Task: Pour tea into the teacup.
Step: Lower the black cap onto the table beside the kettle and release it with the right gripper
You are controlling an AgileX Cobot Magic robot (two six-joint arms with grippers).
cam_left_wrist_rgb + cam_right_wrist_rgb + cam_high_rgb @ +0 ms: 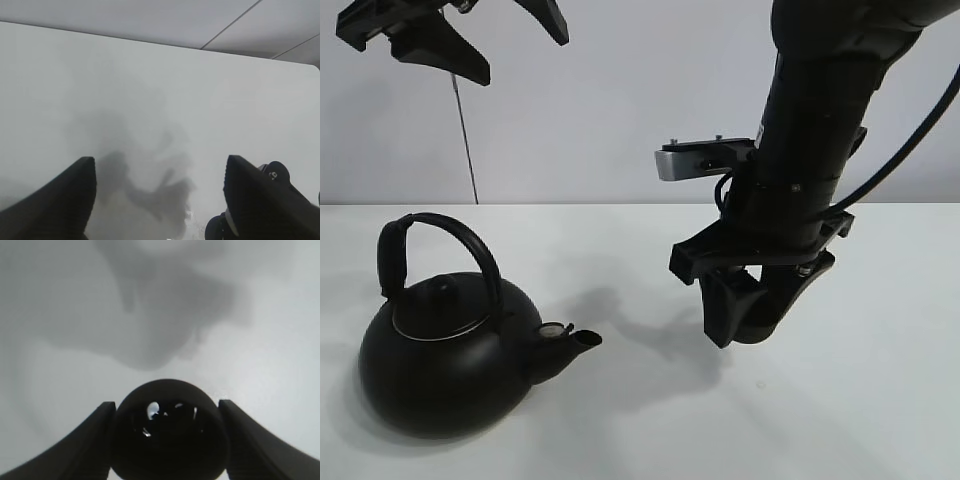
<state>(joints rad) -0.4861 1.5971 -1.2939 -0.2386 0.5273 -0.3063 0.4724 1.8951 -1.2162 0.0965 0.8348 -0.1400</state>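
R gripper [745, 322] clamped on small matte black bowl-shaped teacup [167, 440], low at white table [860, 400] off the spout side of big round black metal kettle [450, 365], apart from it. L gripper [160, 167] hangs high above kettle, jaws apart, empty. Risks: round cup may slip or tip in the pinch; if set too far from spout, tea would likely miss.

Teacup [167, 437] partly out of frame
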